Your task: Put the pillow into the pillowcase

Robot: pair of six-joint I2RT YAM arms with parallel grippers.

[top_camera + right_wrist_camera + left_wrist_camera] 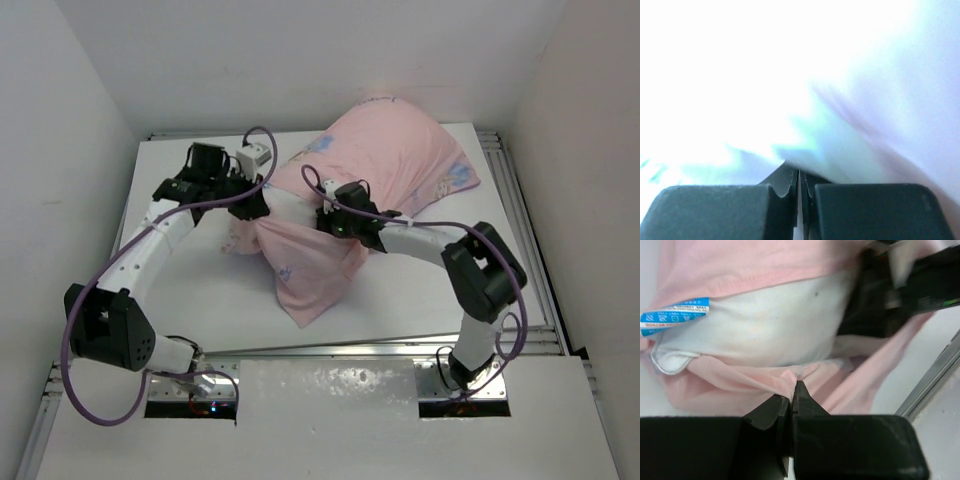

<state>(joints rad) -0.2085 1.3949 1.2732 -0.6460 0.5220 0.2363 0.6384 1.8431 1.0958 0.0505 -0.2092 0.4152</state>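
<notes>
The pale pink pillowcase [400, 160] lies bulging at the back of the table, its loose open end [310, 265] draped toward the front. In the left wrist view the white pillow [770, 325] with its blue-and-white tag [675, 315] sits inside the pink pillowcase [740, 265] mouth. My left gripper [255, 205] is shut on the pillowcase's lower edge [792, 390]. My right gripper [335, 222] is at the opposite side of the mouth, jaws shut [799, 172] on thin pale cloth [865, 125], apparently the pillowcase. The pillow is mostly hidden in the top view.
The white table [200, 290] has a metal rail along its right side [520, 200] and front edge [400, 345]. White walls close in on the left, back and right. The right arm [910, 285] shows dark at the upper right of the left wrist view.
</notes>
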